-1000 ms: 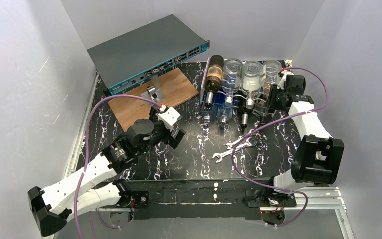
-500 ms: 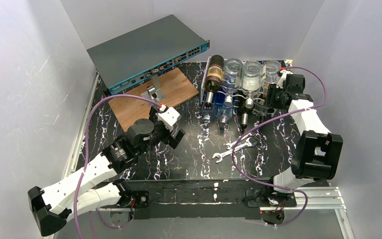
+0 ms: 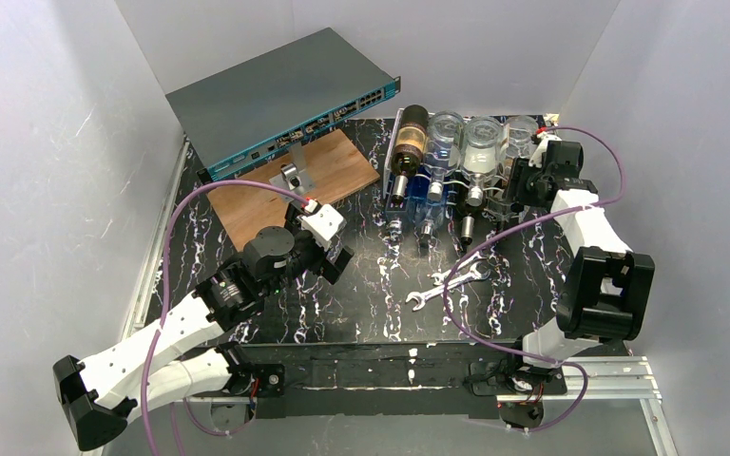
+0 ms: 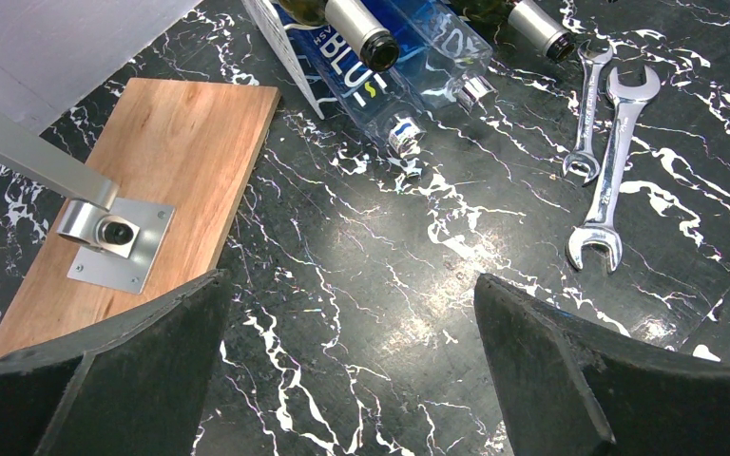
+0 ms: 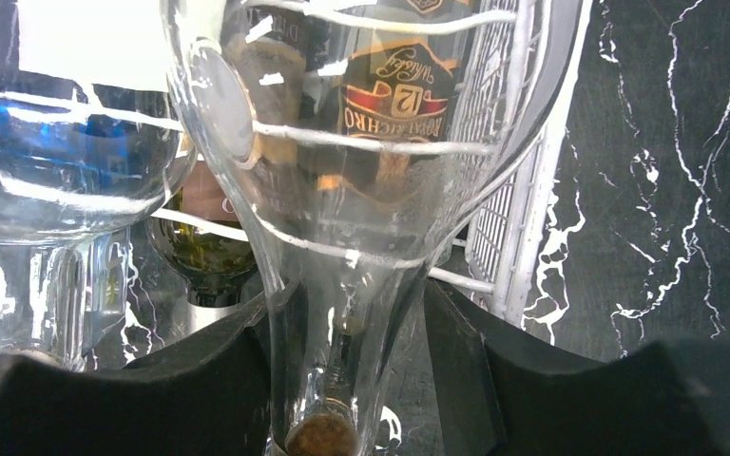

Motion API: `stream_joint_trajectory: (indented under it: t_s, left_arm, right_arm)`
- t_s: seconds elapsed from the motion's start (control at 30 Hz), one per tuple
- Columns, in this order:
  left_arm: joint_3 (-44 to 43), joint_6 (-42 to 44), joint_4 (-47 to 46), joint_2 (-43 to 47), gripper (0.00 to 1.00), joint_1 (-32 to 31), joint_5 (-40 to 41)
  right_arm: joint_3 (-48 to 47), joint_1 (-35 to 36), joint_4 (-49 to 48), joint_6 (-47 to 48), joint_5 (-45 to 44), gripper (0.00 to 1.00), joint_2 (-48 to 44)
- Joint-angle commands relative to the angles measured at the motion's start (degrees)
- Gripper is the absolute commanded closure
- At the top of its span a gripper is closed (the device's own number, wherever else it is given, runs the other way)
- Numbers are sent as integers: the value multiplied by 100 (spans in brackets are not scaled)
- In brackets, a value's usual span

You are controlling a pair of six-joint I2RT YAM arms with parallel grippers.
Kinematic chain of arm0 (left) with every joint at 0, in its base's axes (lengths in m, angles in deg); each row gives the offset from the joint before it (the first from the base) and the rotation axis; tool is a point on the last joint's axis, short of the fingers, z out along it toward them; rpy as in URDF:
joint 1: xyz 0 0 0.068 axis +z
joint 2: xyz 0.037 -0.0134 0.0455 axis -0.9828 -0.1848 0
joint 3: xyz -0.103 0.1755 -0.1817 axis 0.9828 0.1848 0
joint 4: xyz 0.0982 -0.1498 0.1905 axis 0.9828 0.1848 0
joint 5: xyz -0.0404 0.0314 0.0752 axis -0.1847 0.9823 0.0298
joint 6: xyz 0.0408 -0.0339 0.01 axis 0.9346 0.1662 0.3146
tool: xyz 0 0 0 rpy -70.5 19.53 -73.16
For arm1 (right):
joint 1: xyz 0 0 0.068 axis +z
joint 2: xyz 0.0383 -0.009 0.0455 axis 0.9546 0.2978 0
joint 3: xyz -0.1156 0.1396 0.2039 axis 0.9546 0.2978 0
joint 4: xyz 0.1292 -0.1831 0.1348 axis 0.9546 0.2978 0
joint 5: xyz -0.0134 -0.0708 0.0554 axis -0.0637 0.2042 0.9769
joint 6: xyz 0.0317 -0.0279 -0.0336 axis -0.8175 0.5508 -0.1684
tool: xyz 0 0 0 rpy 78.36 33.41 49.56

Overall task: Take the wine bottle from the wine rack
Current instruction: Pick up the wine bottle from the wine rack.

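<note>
A white wire rack of wavy, scalloped rows (image 5: 511, 180) stands on the black marbled tabletop (image 3: 361, 285), upper middle of the overhead view. It is loaded with bottles lying on their sides, necks pointing down-frame. In its rightmost upper cradle lies the clear glass, cork-stoppered wine bottle (image 5: 342, 190), resting on the wires.

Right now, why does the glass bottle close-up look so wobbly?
Right wrist: the clear bottle sits so near that its curved glass bends the label behind it. Left wrist: light glares off the shiny table. Top view: sharp, evenly lit.
</note>
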Motion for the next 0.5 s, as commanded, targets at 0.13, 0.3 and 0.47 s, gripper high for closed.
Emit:
stream_joint_trajectory:
  t_s: [0.13,0.3,0.47]
  left_arm:
    - [35,39,-79,52,1,1,104]
    - [34,37,-84,26,1,-2,95]
    - [35,39,-79,17,1,6,104]
  right_arm:
    - [-353,-66,-439,-285,-88,41,204]
    - [-429,-66,-467,-428,-117,41,241]
    - [-540,-66,-431,-511,-108,41,332]
